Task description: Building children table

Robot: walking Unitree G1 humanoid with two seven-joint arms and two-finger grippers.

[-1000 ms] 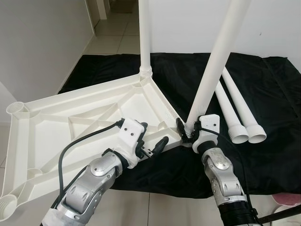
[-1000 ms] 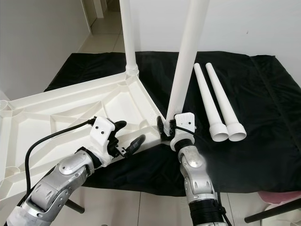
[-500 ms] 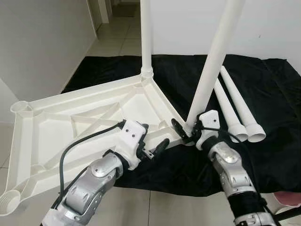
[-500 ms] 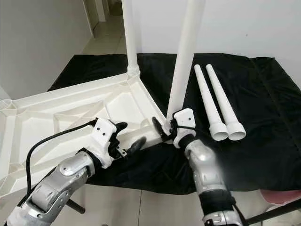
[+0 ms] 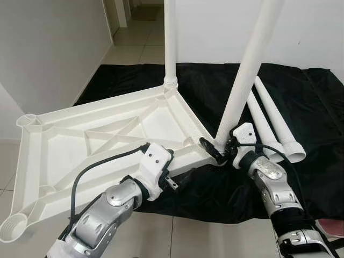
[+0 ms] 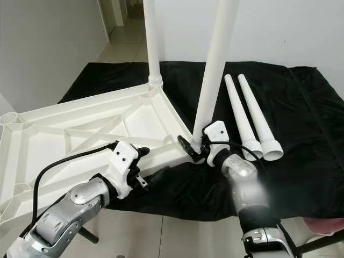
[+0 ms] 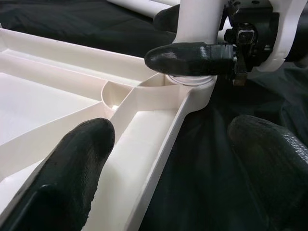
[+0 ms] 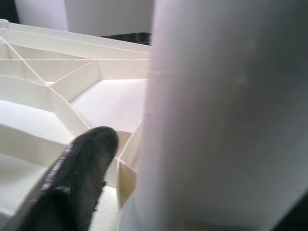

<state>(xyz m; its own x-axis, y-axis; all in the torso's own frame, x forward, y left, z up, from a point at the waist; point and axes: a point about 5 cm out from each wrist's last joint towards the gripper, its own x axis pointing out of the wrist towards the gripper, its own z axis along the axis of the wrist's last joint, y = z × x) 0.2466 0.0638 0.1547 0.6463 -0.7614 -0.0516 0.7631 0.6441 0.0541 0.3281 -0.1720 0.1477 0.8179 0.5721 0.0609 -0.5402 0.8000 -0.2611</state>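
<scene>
The white plastic table top (image 5: pixel 107 129) lies upside down, partly on a black cloth. One white leg (image 5: pixel 171 43) stands upright in its far corner socket. A second leg (image 5: pixel 248 70) leans in the near right corner socket. My right gripper (image 5: pixel 219 150) is open around the foot of this leaning leg; one black finger (image 7: pixel 192 57) crosses in front of it and the other is behind it. My left gripper (image 7: pixel 178 144) is open, its fingers on either side of the table top's front rim, close to that corner.
Two loose white legs (image 5: pixel 271 121) lie side by side on the black cloth (image 5: pixel 317 107) to the right. A white wall stands behind the cloth, a grey wall at the left. The table top's left part overhangs the tiled floor (image 5: pixel 134 43).
My right wrist has swung out to the right with the gripper open around the leg's foot. My left gripper has moved a little at the front rim. The camera has shifted slightly.
</scene>
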